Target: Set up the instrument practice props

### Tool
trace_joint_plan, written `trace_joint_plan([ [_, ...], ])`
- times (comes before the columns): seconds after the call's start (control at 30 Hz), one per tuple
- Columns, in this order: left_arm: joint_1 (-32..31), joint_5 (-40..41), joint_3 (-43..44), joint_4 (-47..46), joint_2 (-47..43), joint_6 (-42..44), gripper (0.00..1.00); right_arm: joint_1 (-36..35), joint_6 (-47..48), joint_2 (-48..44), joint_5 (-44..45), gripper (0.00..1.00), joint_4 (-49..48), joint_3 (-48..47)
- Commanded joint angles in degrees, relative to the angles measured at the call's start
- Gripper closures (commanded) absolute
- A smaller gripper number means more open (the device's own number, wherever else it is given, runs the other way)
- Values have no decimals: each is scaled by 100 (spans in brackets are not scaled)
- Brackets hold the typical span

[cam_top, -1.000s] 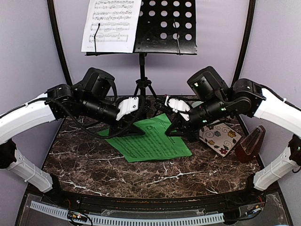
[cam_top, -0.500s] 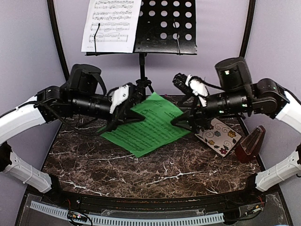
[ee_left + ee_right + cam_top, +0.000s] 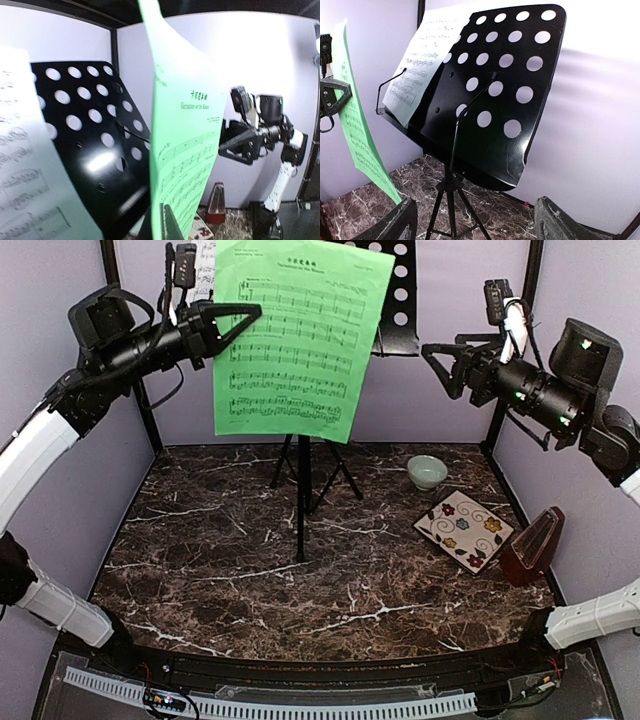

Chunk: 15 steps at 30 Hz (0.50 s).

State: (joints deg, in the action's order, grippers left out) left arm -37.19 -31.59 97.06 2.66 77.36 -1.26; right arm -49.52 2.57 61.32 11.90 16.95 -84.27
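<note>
My left gripper (image 3: 248,314) is raised high at the upper left, shut on the left edge of the green music sheet (image 3: 295,335). The sheet hangs upright in front of the black perforated music stand (image 3: 402,300). In the left wrist view the green music sheet (image 3: 185,125) stands edge-on over the fingertips (image 3: 172,222). The white music sheet (image 3: 422,55) rests on the left half of the music stand (image 3: 495,100). My right gripper (image 3: 440,365) hovers open and empty, high on the right, facing the stand. The reddish-brown metronome (image 3: 530,545) sits at the table's right edge.
A square floral plate (image 3: 462,530) lies right of centre, with a small pale-green bowl (image 3: 427,470) behind it. The stand's tripod legs (image 3: 302,480) spread over the back middle of the marble table (image 3: 220,580). Purple walls close in the back and sides.
Both arms rose from the table. The left gripper lifted the green sheet up in front of the stand. The right gripper let go of the sheet, opened and drew back to the right.
</note>
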Motion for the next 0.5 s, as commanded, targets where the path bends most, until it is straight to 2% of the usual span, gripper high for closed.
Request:
trace_joint_plan([
  [0.0, 702, -369, 625, -1042, 311, -1687, 100, 130, -525, 304, 469, 21, -882, -284],
  [0.2, 1567, 55, 1249, -1497, 870, -3028, 100, 233, -844, 820, 751, 30, -1060, -850],
  [0.47, 1618, 969, 1766, -1865, 1209, -3111, 100, 251, -1031, 1741, 810, 34, -910, -1897],
])
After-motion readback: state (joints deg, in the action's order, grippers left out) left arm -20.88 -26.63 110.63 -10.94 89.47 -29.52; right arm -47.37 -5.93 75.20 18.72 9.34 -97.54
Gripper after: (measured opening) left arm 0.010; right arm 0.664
